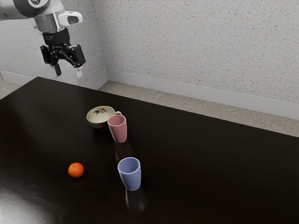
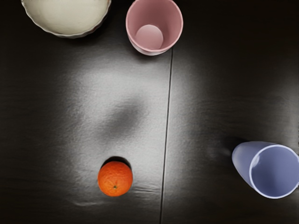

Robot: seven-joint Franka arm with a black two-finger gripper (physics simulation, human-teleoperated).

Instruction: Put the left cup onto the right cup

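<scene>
So here's my setup: my gripper (image 1: pixel 68 73) is hanging high over the far corner of the dark table (image 1: pixel 219 168), at the exterior view's left. The fingers are spread apart with nothing between them.

The two cups are both upright out on the table, well apart from each other. The pink cup (image 1: pixel 117 128) is a plain tapered tumbler with no handle. The lavender-blue cup (image 1: pixel 129 173) has the same shape and stands closer to the exterior camera. From my wrist view I can look right down into the pink cup (image 2: pixel 154 30) and see its bare bottom. The blue cup (image 2: pixel 268 170) shows a bare inside too.

Just beside the pink cup sits a cream bowl (image 1: pixel 100 116) with a little cartoon print on its inside wall. In the wrist view a thin gap separates the two. The part of the bowl's (image 2: pixel 65 16) inside that I can see in that view is plain pale.

An orange (image 1: pixel 76 170) sits alone on the table, off to the exterior view's left of the blue cup. Between the two cups there's just shiny tabletop.
</scene>
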